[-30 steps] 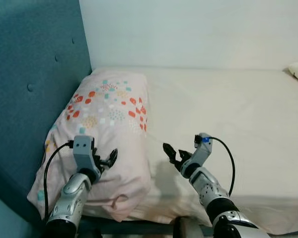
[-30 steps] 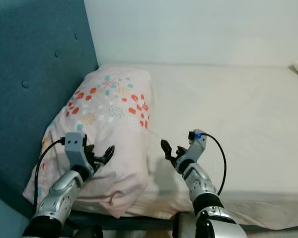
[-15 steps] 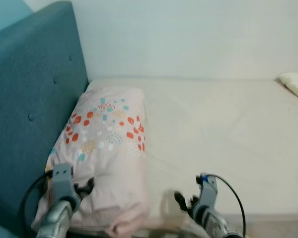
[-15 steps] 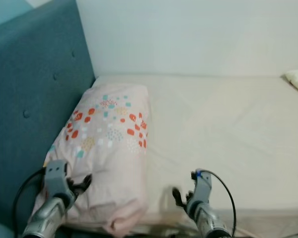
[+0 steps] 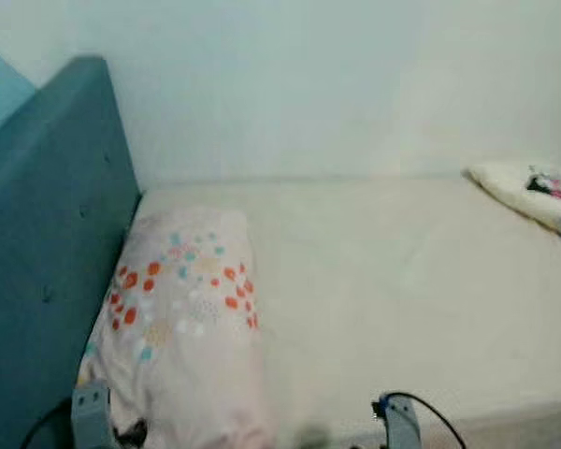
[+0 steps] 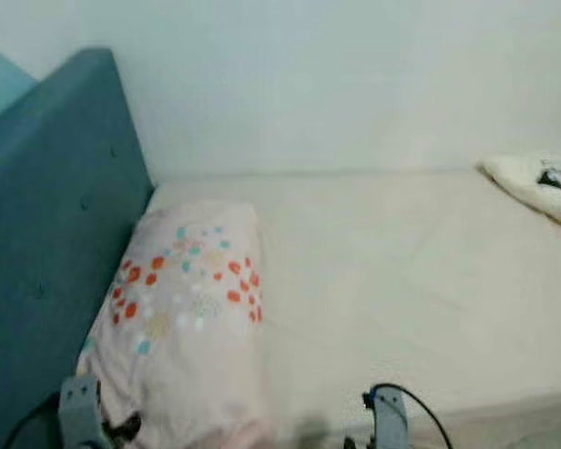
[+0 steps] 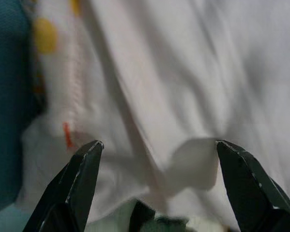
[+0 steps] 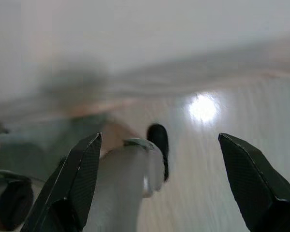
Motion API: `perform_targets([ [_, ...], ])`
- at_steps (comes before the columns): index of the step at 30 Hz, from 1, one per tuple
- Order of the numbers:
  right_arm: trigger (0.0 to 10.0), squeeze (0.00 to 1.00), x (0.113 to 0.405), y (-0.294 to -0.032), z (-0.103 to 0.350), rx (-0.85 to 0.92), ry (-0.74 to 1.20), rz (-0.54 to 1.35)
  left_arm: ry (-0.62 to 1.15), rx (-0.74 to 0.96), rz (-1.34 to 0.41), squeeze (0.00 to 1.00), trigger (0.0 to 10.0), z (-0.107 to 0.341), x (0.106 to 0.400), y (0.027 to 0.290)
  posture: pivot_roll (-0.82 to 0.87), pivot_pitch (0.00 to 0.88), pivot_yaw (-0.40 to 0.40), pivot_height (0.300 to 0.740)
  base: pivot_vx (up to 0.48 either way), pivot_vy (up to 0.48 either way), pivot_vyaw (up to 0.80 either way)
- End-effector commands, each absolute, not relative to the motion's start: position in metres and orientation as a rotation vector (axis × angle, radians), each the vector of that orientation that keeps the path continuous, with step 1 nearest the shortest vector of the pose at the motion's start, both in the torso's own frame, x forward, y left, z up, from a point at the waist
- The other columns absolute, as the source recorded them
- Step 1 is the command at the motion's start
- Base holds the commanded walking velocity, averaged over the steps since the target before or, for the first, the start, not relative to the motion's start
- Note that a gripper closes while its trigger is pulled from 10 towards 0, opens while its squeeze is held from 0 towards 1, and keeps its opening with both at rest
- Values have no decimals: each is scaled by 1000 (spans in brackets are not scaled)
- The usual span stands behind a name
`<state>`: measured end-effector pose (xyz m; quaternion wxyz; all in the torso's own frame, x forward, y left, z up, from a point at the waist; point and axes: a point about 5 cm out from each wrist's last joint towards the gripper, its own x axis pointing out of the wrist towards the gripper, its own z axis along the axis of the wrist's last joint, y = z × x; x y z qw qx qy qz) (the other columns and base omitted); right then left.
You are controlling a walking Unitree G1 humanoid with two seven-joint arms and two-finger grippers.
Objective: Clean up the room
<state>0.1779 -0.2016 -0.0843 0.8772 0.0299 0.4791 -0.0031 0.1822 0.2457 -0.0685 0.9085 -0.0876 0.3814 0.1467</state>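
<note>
Head views: pillow [image 5: 182, 318] lies on bed [image 5: 402, 299] against teal headboard [image 5: 47, 262], long axis running away from me. My left gripper [image 5: 122, 435] sits at its near end, nearer to it than right gripper [image 6: 369, 438], which is off beside it. Second pillow [image 5: 533, 192] far right.

Left wrist: my fingers [image 7: 79, 181] spread wide, empty, pillow fabric just ahead.

Right wrist: fingers [image 8: 77, 179] wide, empty, blurred floor beyond.

Since a second ago: view has tilted up, arms sunk to bottom edge.
</note>
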Motion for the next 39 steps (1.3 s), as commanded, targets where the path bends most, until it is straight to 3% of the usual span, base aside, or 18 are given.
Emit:
perform_targets([
  [1,10000,0,163,-203,-91,25,1066,2,882,-199,294,0,10000,-81,163,239,76,0,-79,730,0,0,0],
  [8,10000,0,147,-205,-98,-104,1140,48,999,-201,257,0,10000,-93,135,239,76,0,-82,740,0,-103,0],
  [17,10000,0,145,-201,-99,-176,1165,118,1062,-148,267,0,10000,-93,115,263,75,0,-81,740,0,-472,344],
  [23,10000,0,143,-187,-102,-183,1180,103,1089,-135,258,0,10000,-94,111,264,70,0,-76,740,0,-472,518],
  [35,10000,0,134,-182,-106,-167,1208,106,1109,-122,231,0,10000,-96,112,256,66,0,-73,740,0,-478,0],
  [39,10000,0,132,-184,-106,-188,1213,113,1111,-116,215,0,10000,-97,112,254,66,0,-73,740,0,-480,705],
])
